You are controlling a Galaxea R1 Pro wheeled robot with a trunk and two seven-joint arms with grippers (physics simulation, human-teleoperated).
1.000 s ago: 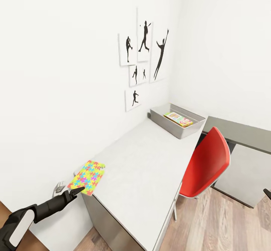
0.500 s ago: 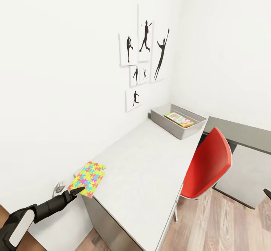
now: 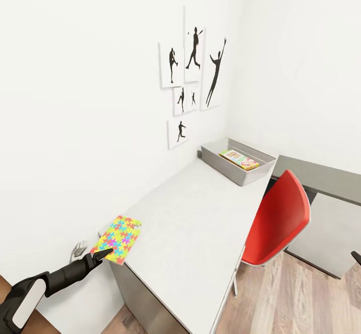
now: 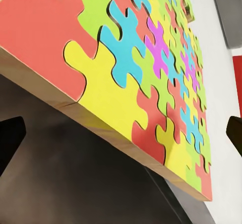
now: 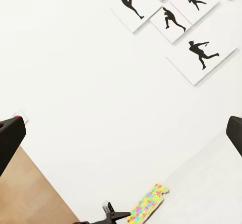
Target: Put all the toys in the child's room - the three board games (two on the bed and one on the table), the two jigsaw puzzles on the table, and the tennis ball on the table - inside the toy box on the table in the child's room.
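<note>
At the table's near corner the jigsaw puzzle [image 3: 116, 238] lies where it lay a second ago, with the left gripper [image 3: 103, 255] unmoved at its edge, jaws spread and empty (only the camera drifted). The grasp looks not yet begun; the toy box [image 3: 239, 174] sits well apart.

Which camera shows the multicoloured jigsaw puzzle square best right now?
The left wrist view: the multicoloured jigsaw puzzle square looms close, pieces and edge sharp. The head view shows it whole at the table's near corner; the right wrist view shows it tiny.
</note>
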